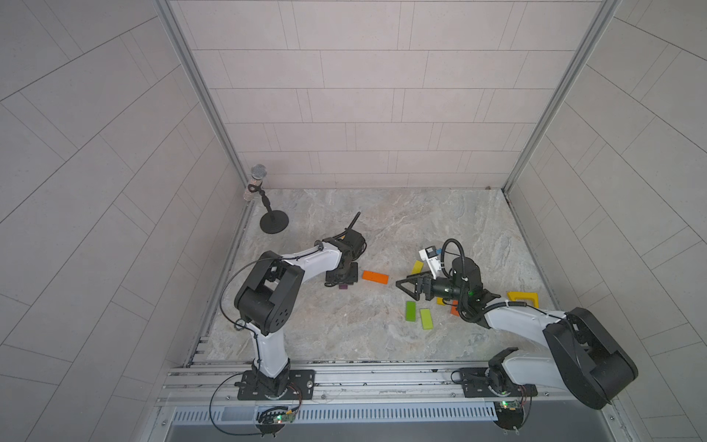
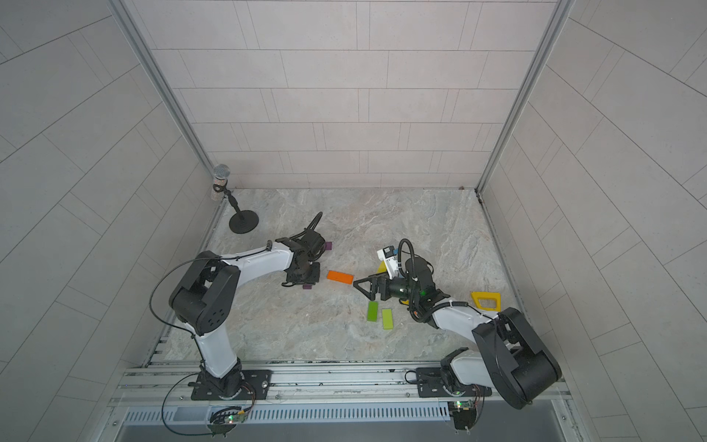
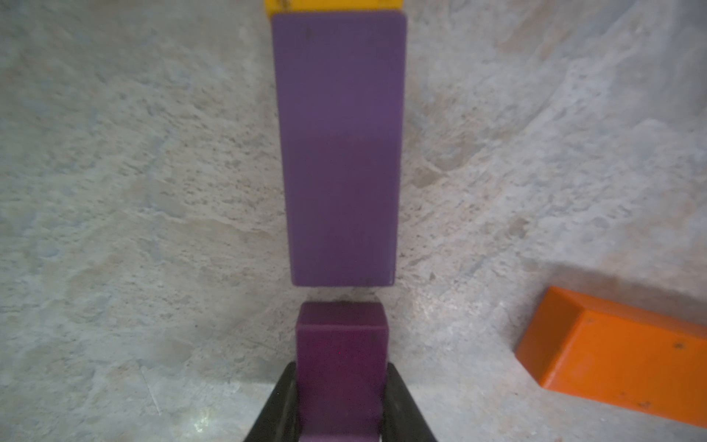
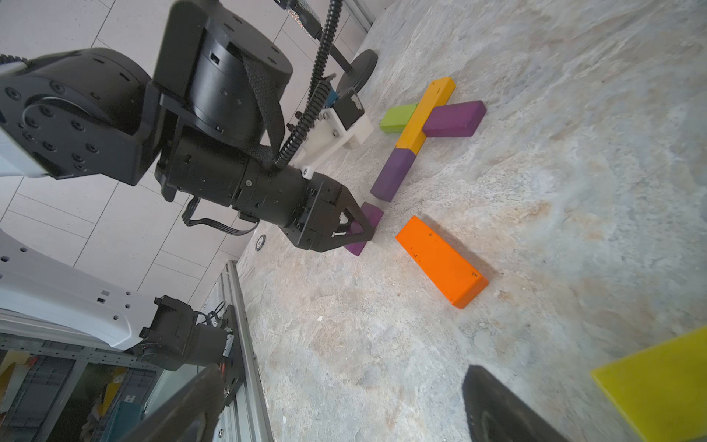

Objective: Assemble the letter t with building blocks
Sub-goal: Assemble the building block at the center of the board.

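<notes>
Quick rundown of where things stood. The left end effector (image 1: 343,283) sat left of centre in both top views, pinched tight on a small dark purple block (image 3: 340,344). On the left wrist cam its black jaws were clamped on both sides of that block. The block was lined up end to end with a flat purple block (image 3: 340,153) lying on the desk (image 3: 114,191), with just a thin gap between the two. A yellow block (image 3: 333,4) butted against the far end of the flat one.

The right wrist cam showed the build better. The yellow block had a lime block (image 4: 398,118) against one long side and a second purple block (image 4: 453,119) against the other, so a cross shape, and the flat purple block carried the stem on. Couldn't tell whether the held block was touching the desk.

An orange block (image 1: 375,276) lay flat near the middle of the top views, just right of the left end effector and touching nothing. The right end effector (image 1: 407,287) was right of centre, jaws spread wide with nothing between them, pointing toward the orange block. Lower in the frame, a green block (image 1: 410,310) and a loose lime block (image 1: 426,318) lay side by side, close but apart. A yellow frame piece (image 1: 523,297) sat further right, near the desk's edge.
</notes>
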Robot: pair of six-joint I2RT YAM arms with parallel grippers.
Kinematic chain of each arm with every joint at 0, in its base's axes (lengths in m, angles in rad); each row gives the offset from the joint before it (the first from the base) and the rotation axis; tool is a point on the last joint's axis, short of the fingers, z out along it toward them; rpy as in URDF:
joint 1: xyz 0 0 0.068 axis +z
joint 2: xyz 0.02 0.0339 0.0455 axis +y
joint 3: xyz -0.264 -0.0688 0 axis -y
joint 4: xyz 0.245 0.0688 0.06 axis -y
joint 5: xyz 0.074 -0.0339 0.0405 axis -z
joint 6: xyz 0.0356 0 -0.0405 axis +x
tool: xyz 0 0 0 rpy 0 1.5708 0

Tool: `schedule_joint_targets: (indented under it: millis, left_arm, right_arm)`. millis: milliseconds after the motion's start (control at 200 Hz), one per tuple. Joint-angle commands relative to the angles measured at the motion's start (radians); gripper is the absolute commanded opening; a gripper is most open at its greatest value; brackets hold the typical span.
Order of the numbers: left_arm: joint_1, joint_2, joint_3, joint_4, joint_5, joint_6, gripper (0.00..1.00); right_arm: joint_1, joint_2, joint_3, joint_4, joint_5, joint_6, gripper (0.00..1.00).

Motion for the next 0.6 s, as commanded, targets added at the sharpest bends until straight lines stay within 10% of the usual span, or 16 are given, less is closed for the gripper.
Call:
schedule_joint_targets:
  millis: [0,595]
  left_arm:
    - [0.009,0.019,0.022,-0.023,-0.027,0.01,0.24]
    - [0.023,0.047,0.05,-0.023,-0.016,0.022,0.27]
  right_arm:
    - [-0.002,-0.013,-0.005,0.02,-0.012,-0.006,1.0]
    - [-0.003,0.002,-0.001,0.026,-0.018,-0.006,1.0]
